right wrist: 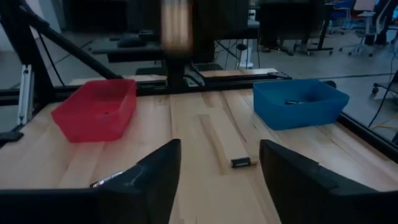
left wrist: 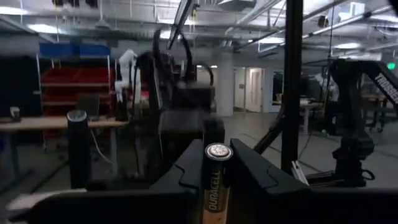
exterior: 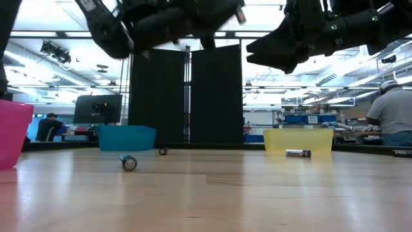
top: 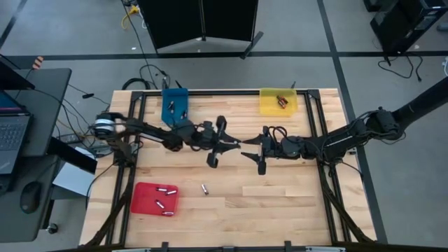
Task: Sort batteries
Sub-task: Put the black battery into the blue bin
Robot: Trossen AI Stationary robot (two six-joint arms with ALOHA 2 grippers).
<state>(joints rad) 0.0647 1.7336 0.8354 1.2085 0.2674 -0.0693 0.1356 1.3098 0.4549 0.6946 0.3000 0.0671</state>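
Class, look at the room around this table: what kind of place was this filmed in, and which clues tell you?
Probably a robotics lab or workshop. Clues: shelving with red bins behind a workbench, a person at a bench, and a laptop with loose cables beside the wooden table.

Pretty standard lab setup: a light wooden table (top: 280, 203) with three plastic trays on it, a red tray (top: 143, 199) near the front-left corner, a blue tray (top: 175, 103) at the back left and a yellow tray (top: 269, 105) at the back right. Off to the left there's a dark desk with a laptop (top: 12, 136) and a mouse (top: 29, 197), plus a tangle of cables. A black folding screen (exterior: 187, 96) stands behind the table, and a person in a cap (exterior: 391, 113) is over at the far right of the room.
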